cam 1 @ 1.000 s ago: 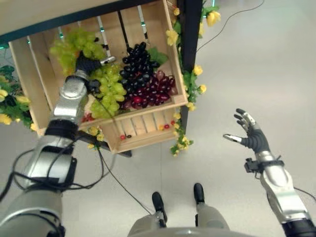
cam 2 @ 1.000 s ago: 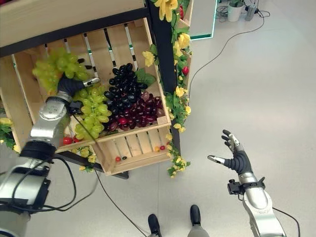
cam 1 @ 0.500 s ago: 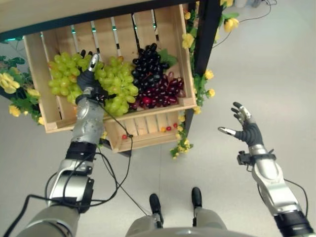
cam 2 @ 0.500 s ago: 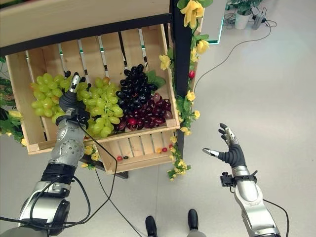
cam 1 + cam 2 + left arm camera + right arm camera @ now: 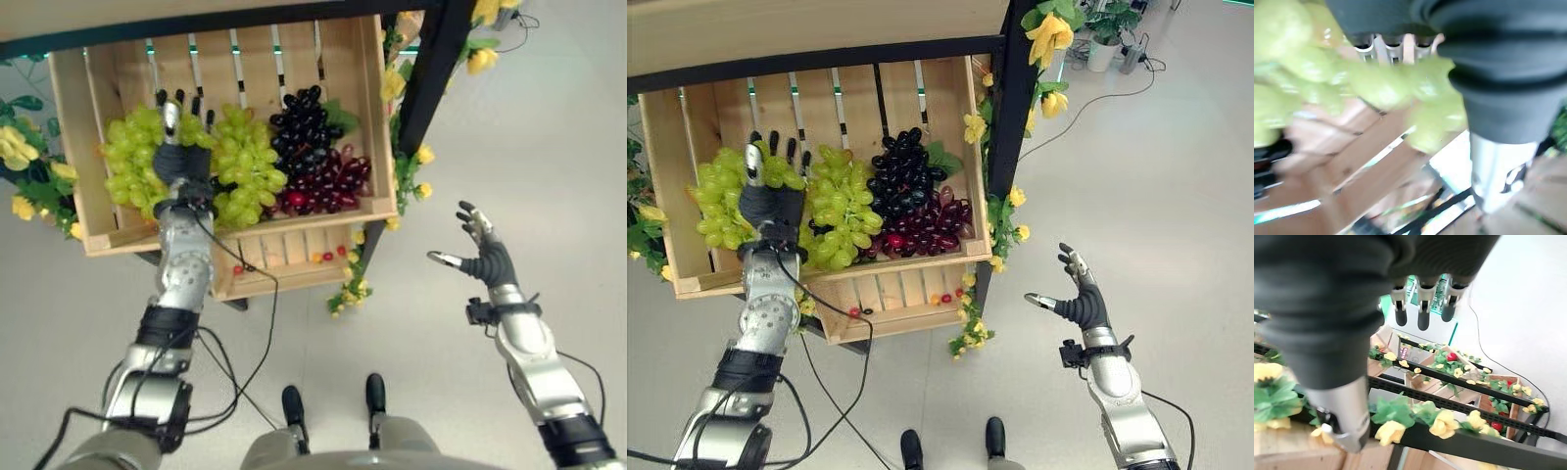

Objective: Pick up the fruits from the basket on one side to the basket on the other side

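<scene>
The left hand (image 5: 769, 201) had slid up onto the green grapes (image 5: 838, 211) by the wooden crate (image 5: 950, 93)'s left wall, fingers straight (not gripping); the right hand (image 5: 1080, 299) hung spread, empty.

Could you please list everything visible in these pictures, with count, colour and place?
wooden crate: one, light wood, upper shelf of the stand.
green grapes: two bunches, left half of that crate.
black grapes: one bunch, crate's right half, toward the back.
red grapes: one bunch, crate's right front corner.
lower crate: one, light wood, beneath, with a few small red fruits.
yellow flowers: several, along the black post.
left hand: open, fingers straight, over the green grapes.
right hand: open, above the floor, holding nothing.
</scene>
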